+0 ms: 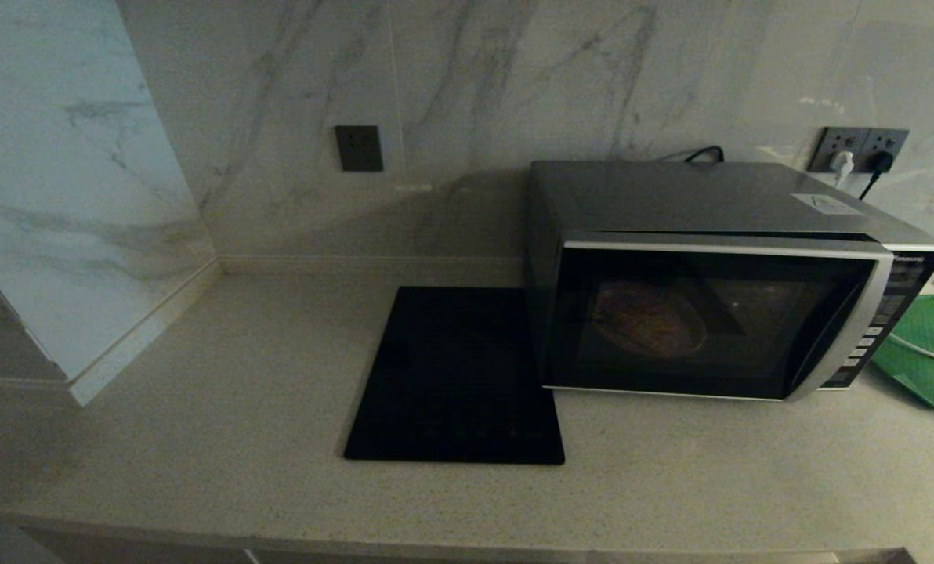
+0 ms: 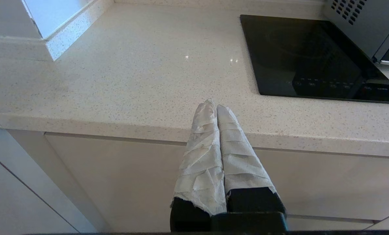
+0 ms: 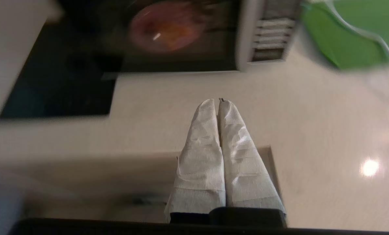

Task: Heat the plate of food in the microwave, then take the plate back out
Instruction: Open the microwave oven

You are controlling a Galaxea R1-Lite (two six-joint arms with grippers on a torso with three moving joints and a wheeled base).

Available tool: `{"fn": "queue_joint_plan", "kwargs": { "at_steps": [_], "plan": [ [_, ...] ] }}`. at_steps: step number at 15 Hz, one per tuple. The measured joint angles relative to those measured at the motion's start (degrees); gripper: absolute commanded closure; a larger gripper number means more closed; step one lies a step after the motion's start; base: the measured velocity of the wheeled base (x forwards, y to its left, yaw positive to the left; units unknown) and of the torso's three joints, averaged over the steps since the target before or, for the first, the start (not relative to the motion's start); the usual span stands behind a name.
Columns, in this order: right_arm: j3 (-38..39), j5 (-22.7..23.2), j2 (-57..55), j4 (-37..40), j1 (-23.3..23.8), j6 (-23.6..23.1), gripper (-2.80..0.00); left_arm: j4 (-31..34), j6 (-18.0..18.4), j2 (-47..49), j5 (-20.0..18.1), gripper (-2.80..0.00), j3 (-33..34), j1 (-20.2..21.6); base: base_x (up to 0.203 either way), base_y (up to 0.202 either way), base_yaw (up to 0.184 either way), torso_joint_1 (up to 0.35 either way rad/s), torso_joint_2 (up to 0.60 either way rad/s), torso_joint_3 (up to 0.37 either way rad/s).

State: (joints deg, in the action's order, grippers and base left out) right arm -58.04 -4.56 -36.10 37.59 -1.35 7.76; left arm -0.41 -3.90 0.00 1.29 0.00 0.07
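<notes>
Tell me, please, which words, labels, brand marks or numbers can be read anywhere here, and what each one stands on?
None can be read.
Microwave brand mark above its button panel: too small.
Button panel markings: blurred.
White sticker on the microwave top: print too small.
Black mat front markings: too faint.
Plate of food, behind the slightly ajar door: no text visible.

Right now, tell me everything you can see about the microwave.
The microwave is a large silver-and-black box standing on the pale speckled counter, its door slightly ajar. Silver curved trim frames the dark glass, with a button panel on the right. Inside, the plate of food glows dimly. A black mat lies beside it, a green tray on the other side.
</notes>
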Motion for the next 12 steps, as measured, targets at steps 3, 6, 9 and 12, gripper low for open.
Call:
{"fn": "queue_joint_plan", "kwargs": {
  "at_steps": [3,6,9,12],
  "plan": [
    [-1.5,-7.4,-6.9,-3.4,-11.6,-3.8,0.00,0.0,0.0,0.0,0.0,0.00,0.0,0.1,0.000,0.000,0.000,0.000,0.00,0.000],
    [-2.8,-18.1,-17.1,-11.2,-24.2,-4.4,0.00,0.0,0.0,0.0,0.0,0.00,0.0,0.0,0.000,0.000,0.000,0.000,0.00,0.000],
    [-5.1,-25.3,-28.2,-20.6,-31.5,-4.4,0.00,0.0,0.0,0.0,0.0,0.00,0.0,0.0,0.000,0.000,0.000,0.000,0.00,0.000],
    [-9.9,-28.8,-38.8,-25.9,-36.3,-1.2,0.00,0.0,0.0,0.0,0.0,0.00,0.0,0.1,0.000,0.000,0.000,0.000,0.00,0.000]
  ]
}}
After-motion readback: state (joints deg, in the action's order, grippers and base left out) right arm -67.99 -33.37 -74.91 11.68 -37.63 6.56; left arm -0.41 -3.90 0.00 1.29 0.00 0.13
